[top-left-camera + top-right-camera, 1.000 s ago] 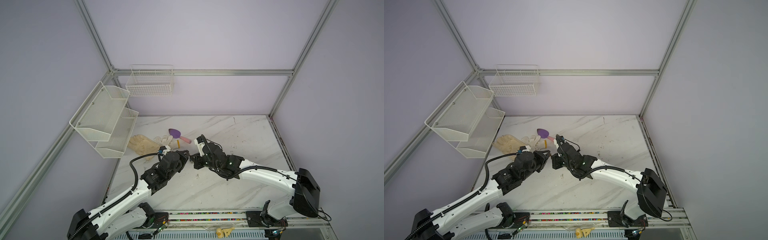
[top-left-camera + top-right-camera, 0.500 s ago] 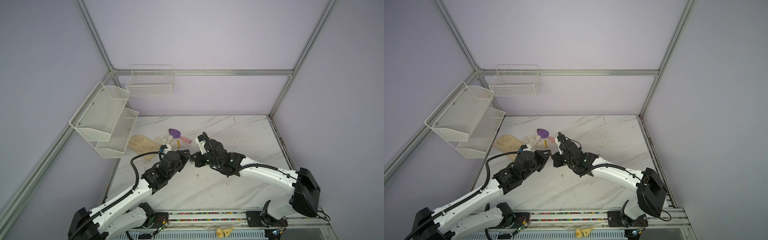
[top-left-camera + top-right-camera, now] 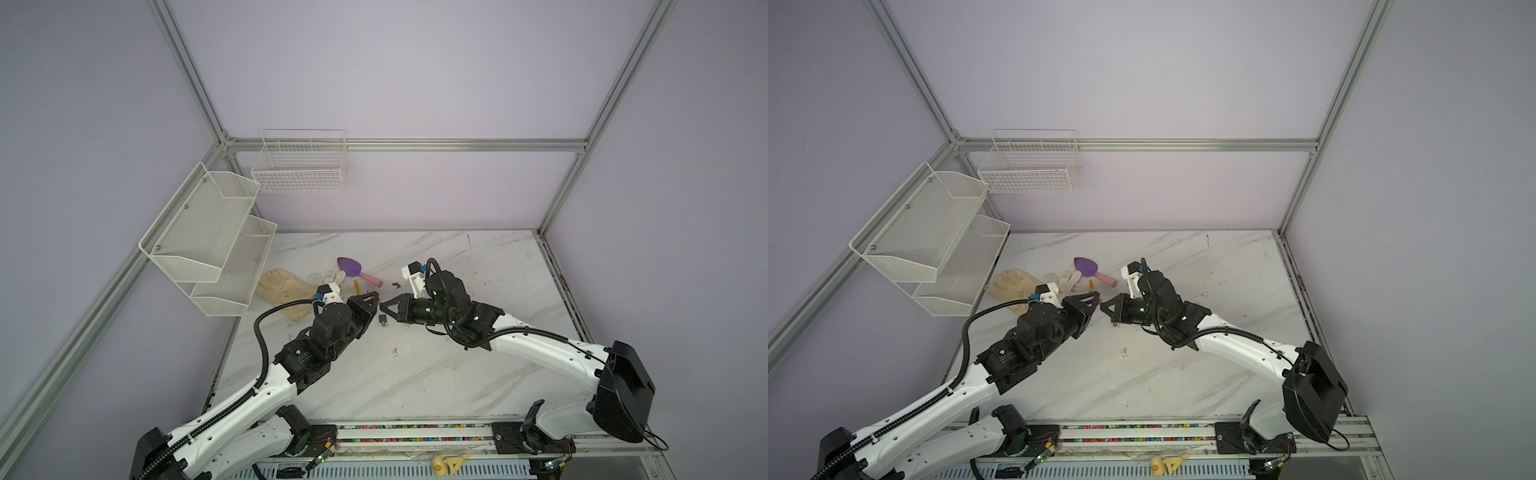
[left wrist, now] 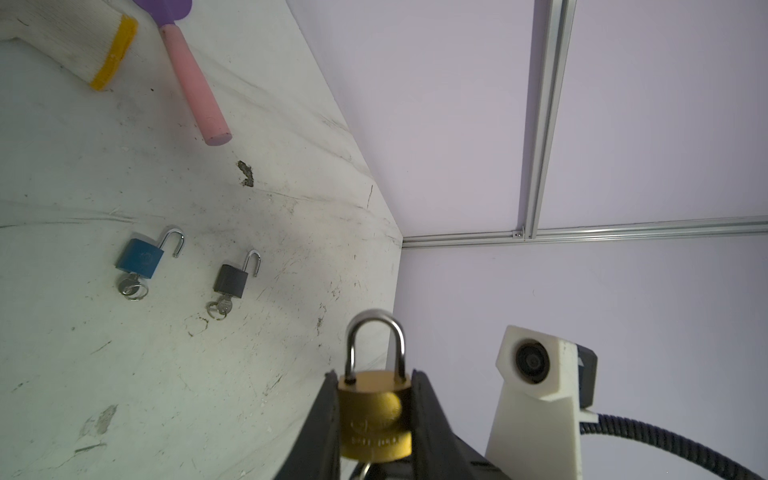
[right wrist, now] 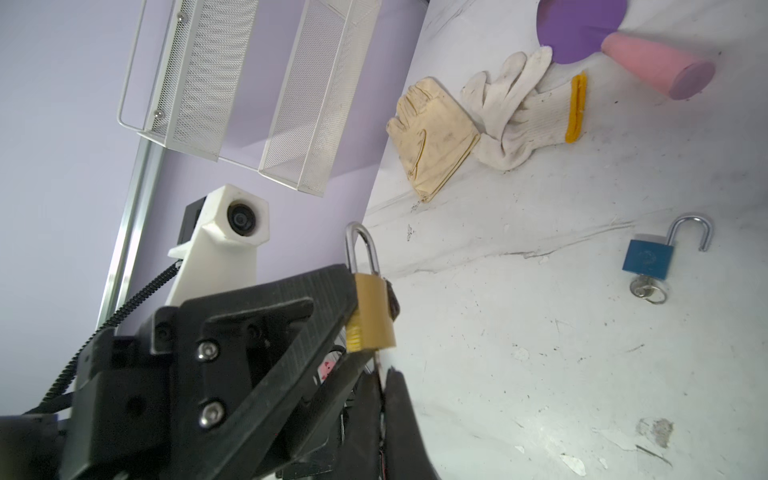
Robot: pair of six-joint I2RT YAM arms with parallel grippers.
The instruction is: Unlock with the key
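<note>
Brass padlock point(image 4: 376, 419): I hold it clear of the table point(image 3: 415, 374), over the middle. Its shackle is pushed home and stands out past my fingertips.
Left tool point(image 3: 375, 296): my jaws stand narrowly apart, clamped on the brass body with one finger on each narrow edge.
Right tool point(image 5: 383, 376): my fingers are pressed together, with the tips right at the padlock's base. In both top views it meets my left tool tip to tip.
Key point(image 4: 365, 468): only a silvery sliver shows under the base. I cannot tell whether my right fingers pinch it or whether it sits in the keyhole.
In the way: my own left finger hides one edge of the padlock from the right wrist camera.
Blue padlock point(image 4: 140, 259): lies on the table just beside my tips, with its shackle sprung open and a key in it.
Black padlock point(image 4: 230, 280): lies near the blue one, also open and keyed.
Trowel point(image 3: 353, 270): purple blade, pink handle, lying farther back.
Gloves: a white knit one with a yellow cuff point(image 5: 528, 112) touches a tan one point(image 5: 432, 133).
Walls: mesh shelves point(image 3: 208, 241) and a wire basket point(image 3: 299, 166).
</note>
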